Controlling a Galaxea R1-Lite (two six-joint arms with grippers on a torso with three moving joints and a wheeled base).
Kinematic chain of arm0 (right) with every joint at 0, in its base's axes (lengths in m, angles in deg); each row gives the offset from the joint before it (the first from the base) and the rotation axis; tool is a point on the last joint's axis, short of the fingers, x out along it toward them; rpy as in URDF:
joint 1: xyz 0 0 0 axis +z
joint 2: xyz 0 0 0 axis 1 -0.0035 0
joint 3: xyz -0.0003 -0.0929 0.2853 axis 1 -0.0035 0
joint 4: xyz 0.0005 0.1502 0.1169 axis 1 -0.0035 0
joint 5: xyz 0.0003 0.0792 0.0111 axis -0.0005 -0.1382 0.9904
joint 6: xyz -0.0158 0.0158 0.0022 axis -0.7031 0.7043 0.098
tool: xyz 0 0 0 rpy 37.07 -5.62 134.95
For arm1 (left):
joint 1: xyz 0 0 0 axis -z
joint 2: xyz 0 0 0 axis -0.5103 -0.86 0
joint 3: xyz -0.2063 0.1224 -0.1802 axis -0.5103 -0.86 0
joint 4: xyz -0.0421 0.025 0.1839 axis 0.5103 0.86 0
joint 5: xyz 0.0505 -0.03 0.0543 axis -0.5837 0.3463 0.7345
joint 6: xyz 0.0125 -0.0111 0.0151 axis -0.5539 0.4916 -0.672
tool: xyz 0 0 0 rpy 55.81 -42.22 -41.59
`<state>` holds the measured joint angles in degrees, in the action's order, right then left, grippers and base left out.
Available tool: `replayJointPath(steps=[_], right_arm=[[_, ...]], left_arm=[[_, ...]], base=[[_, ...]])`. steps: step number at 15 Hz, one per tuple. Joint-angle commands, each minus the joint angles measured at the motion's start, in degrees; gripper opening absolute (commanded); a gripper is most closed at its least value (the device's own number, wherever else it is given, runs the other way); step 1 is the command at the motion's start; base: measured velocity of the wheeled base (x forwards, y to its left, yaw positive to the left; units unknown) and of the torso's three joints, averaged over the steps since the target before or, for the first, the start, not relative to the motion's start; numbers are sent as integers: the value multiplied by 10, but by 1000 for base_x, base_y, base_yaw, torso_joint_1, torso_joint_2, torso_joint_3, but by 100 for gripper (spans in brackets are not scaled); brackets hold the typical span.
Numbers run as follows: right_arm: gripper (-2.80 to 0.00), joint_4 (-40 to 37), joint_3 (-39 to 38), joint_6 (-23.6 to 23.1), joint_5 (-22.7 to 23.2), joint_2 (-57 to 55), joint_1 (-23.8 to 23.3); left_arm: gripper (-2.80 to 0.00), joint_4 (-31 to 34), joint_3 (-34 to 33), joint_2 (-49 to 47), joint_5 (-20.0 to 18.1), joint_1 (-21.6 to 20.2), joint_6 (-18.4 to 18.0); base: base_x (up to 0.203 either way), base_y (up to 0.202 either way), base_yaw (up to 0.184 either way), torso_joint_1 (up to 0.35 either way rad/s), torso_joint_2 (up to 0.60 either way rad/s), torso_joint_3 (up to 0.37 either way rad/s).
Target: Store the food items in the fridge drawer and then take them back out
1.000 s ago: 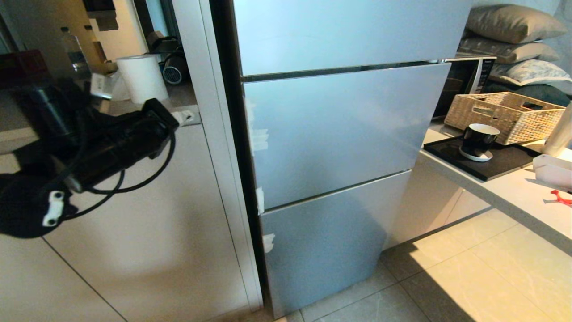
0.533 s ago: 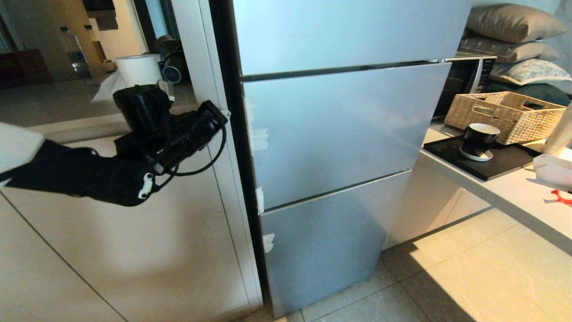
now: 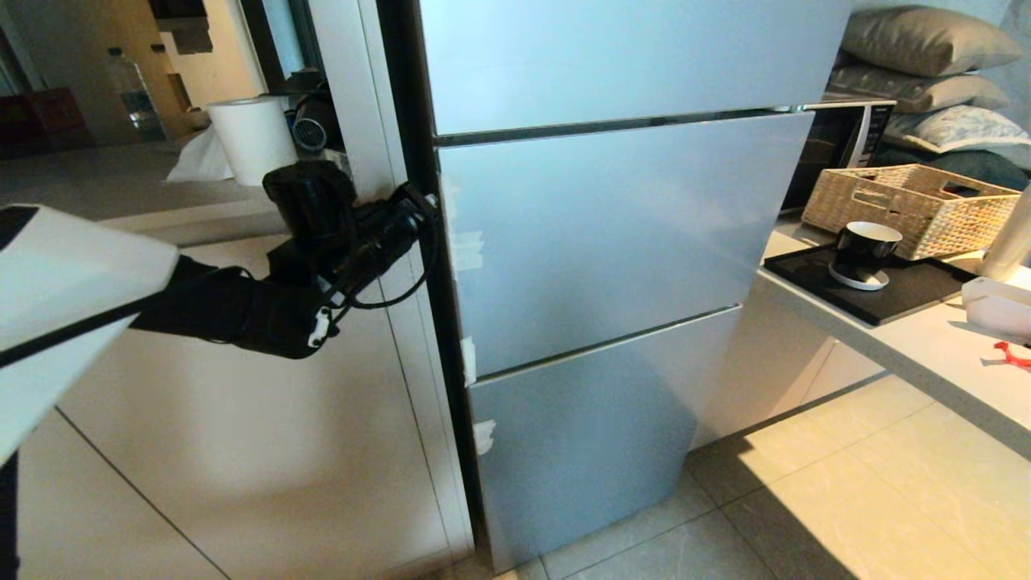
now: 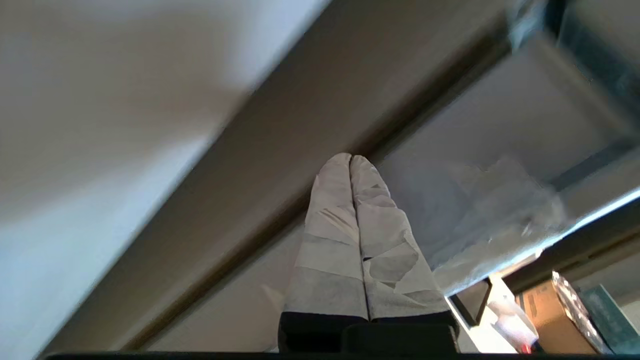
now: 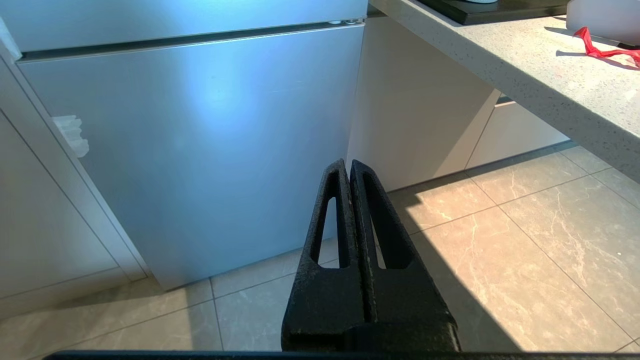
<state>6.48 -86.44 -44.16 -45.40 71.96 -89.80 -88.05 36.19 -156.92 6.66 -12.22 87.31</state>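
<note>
At the dark seam left of the silver-grey flat fridge door panel, the left hand is clenched, empty. With so little purchase there, its taped fingertips could slip off the edge. Well above the floor, the right hand is held out clenched.

The left hand swung across from the far left of the head view, where it had hung low in front of the pale cabinet panel, and sank slightly toward the fridge. It ended with its tip at the dark gap along the fridge's left edge, level with the middle door panel. Its white upper arm came into view behind it.
</note>
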Motion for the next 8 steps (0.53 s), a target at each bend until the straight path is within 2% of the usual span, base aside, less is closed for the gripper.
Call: replayJointPath(steps=[1,5,8], right_arm=[[-280,0,0,0,0,-1,0],[-280,0,0,0,0,-1,0],[-280,0,0,0,0,-1,0]], left_arm=[[-280,-2,4,-5,-1,8,2],[-280,-2,3,-3,-12,17,7],[-280,3,-1,-2,-47,17,11]], base=[[0,0,0,0,0,0],[0,0,0,0,0,0],[0,0,0,0,0,0]])
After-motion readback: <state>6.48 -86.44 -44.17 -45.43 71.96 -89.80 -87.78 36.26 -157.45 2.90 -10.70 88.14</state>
